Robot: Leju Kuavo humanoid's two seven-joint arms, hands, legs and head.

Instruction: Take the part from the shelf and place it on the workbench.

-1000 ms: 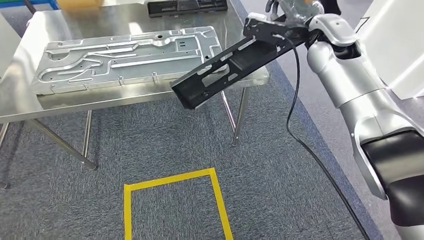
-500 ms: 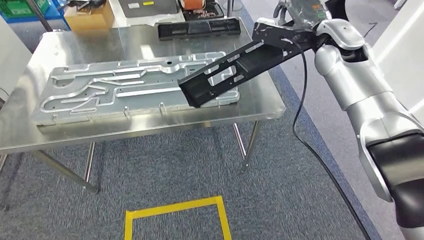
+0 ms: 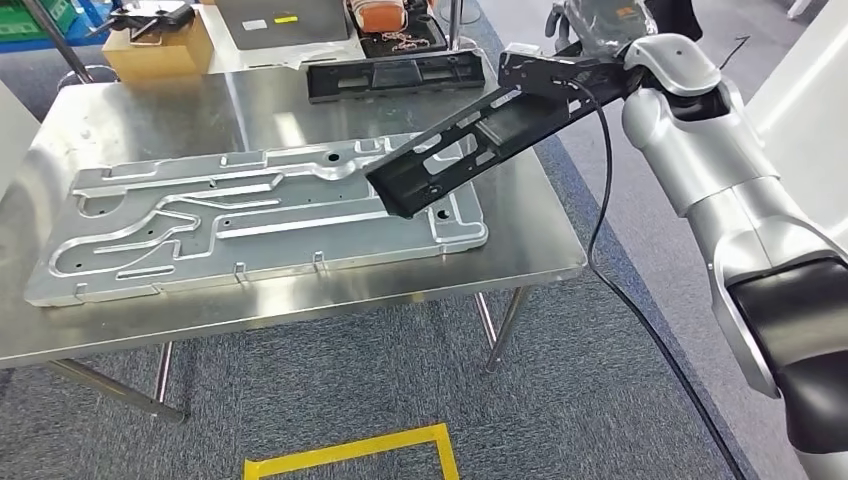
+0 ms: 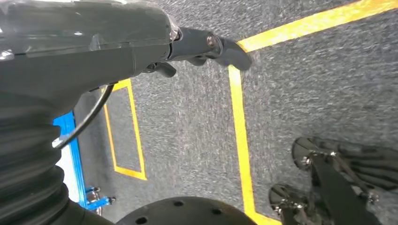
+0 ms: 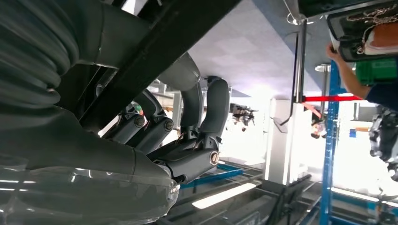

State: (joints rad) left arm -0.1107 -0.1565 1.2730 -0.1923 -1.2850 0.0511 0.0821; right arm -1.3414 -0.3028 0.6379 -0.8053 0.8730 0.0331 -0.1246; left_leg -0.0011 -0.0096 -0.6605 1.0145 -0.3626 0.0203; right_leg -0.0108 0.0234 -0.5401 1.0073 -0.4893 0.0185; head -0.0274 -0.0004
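Note:
My right hand point(image 3: 590, 45) grips one end of a long black slotted part point(image 3: 478, 132). The part slants down from the hand, and its free end hangs just above the right end of a large machined aluminium plate point(image 3: 230, 225) lying on the steel workbench point(image 3: 150, 115). In the right wrist view the dark fingers point(image 5: 199, 126) wrap around the part's black bar point(image 5: 164, 28). My left hand point(image 4: 206, 44) hangs over grey carpet and holds nothing.
A second black part point(image 3: 395, 75) lies at the workbench's far edge. Behind it stand a cardboard box point(image 3: 160, 48) and trays. Yellow tape point(image 3: 350, 455) marks the carpet in front. A person's arm point(image 5: 347, 79) reaches toward a tray in the right wrist view.
The camera has moved closer to the workbench, so the table sits lower and larger. The held part's free end, earlier out past the front edge, is now over the aluminium plate.

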